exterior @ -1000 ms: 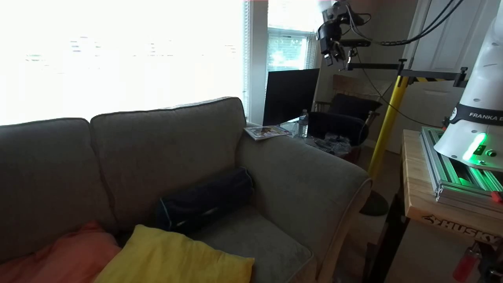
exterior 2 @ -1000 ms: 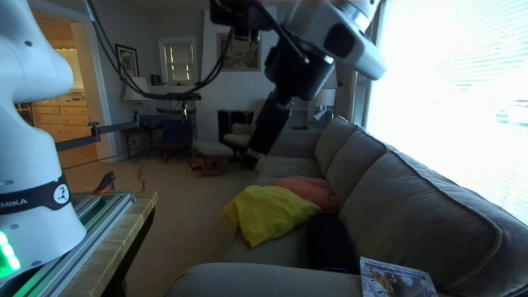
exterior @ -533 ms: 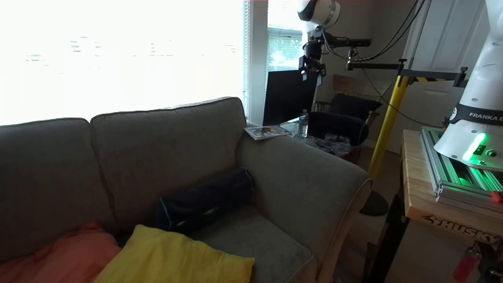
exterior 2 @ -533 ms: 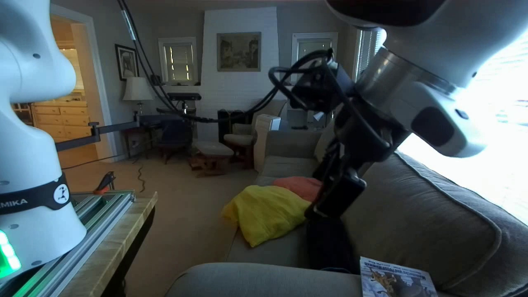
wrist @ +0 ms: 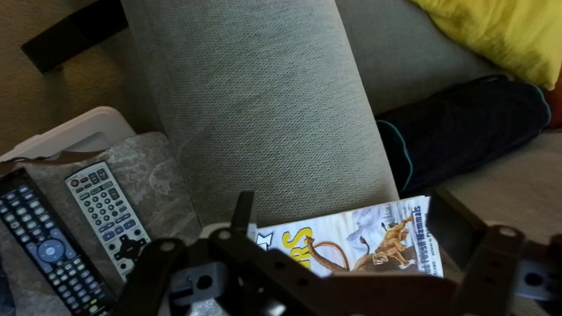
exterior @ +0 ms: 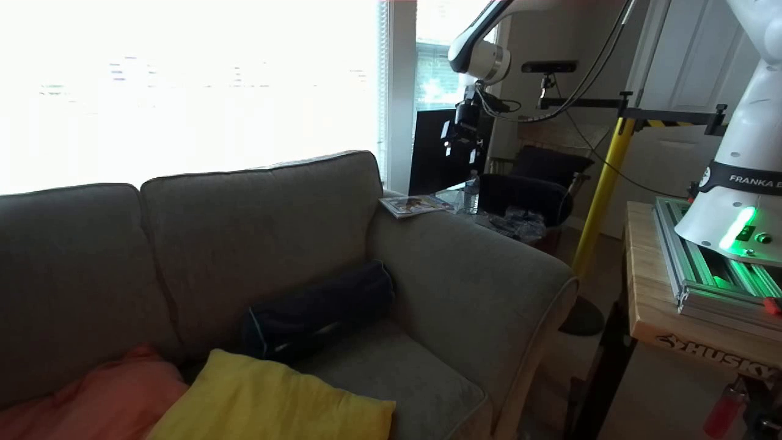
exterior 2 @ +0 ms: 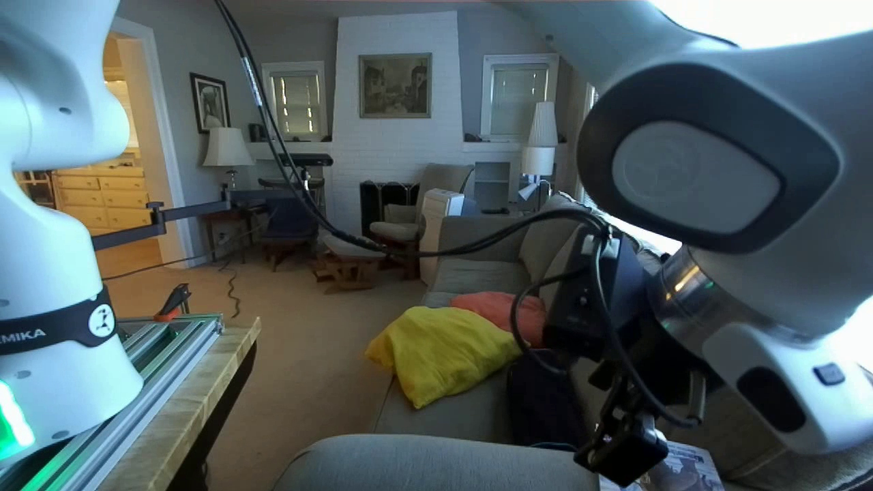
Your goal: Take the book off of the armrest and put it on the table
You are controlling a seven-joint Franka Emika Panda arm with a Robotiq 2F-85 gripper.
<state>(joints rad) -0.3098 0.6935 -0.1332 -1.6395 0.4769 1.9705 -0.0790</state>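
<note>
In the wrist view we see the gripper (wrist: 347, 215) unclenched, its fingers (wrist: 244, 215) spread well apart, with the book (wrist: 373, 241) showing between them. The book rests on the armrest (wrist: 263, 109), at the end near the back cushion (exterior: 263, 244); only from the wrist can we read "Fossil Mammals" printed on it. That view alone also gives us the black remote (wrist: 52, 250) and the grey remote (wrist: 107, 215) on the table (wrist: 153, 171), just beside the armrest. In an exterior view we get the bottle (exterior: 471, 194), the clear plastic (exterior: 519, 223) and the monitor (exterior: 441, 171), partly covered by the gripper, which hangs higher than the book and apart from it. In an exterior view the gripper hides part of the book (exterior 2: 689, 469), yet here alone we find the painting (exterior 2: 395, 85) and a lamp (exterior 2: 228, 146). All three views show the yellow pillow (exterior 2: 440, 354) and the bolster (exterior: 317, 311) on the seat (exterior: 403, 373); in both exterior views we also see the orange pillow (exterior: 104, 391).
</note>
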